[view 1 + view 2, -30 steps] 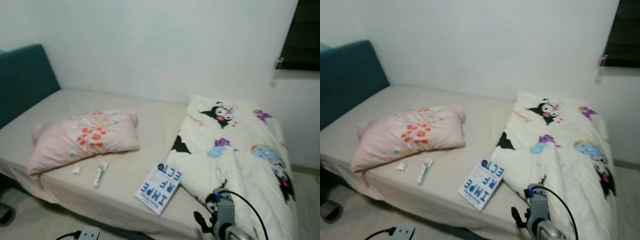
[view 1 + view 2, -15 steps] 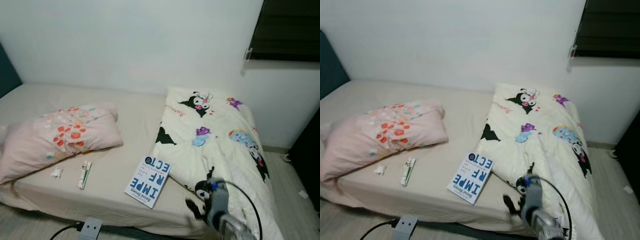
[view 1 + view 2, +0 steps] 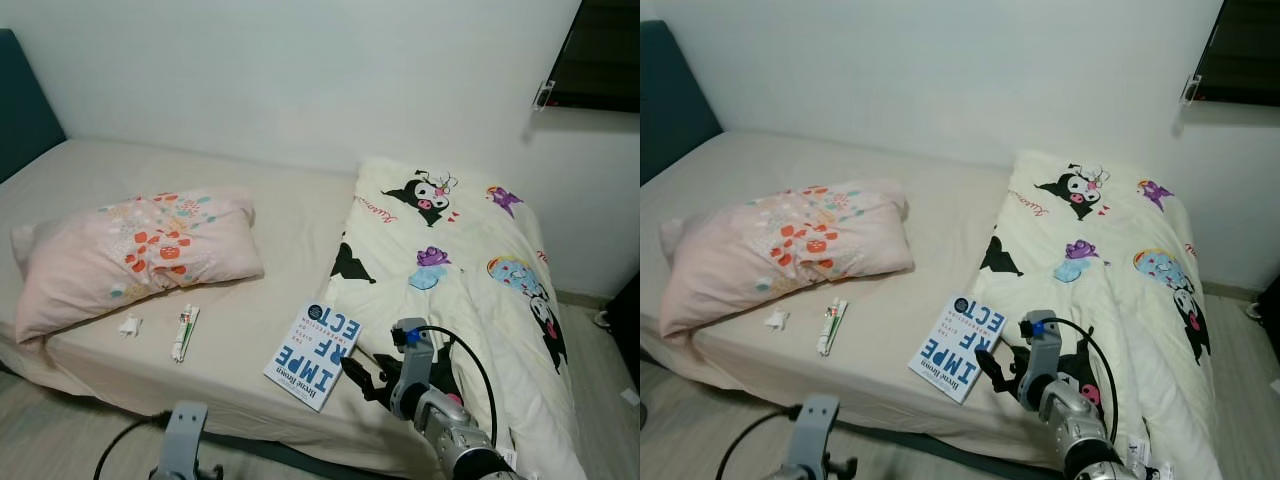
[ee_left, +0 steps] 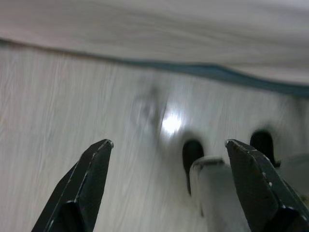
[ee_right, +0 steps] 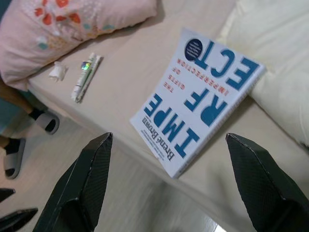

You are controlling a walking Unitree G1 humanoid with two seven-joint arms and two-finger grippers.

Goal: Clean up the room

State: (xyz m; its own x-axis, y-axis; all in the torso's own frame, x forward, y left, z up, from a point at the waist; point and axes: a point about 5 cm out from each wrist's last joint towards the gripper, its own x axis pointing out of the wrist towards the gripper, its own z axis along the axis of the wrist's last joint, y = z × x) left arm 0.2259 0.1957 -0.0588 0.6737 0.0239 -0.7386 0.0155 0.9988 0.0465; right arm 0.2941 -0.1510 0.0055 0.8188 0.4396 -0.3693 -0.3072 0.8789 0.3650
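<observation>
A white book with blue letters lies near the front edge of the bed, against a cartoon-print blanket. My right gripper hovers open just to the right of the book, level with the mattress edge. Left of the book lie a small tube and a crumpled white scrap. A pink floral pillow rests behind them. My left gripper hangs open low over the pale wood floor by the bed's base.
A teal headboard stands at the bed's far left. A dark window is set in the right wall. A person's feet in grey slippers stand on the floor beside the bed, below the pillow end.
The camera has swung and shifted. My right arm has risen and reached forward, bringing its gripper up to the book's right edge. My left wrist has come further into view at the bottom.
</observation>
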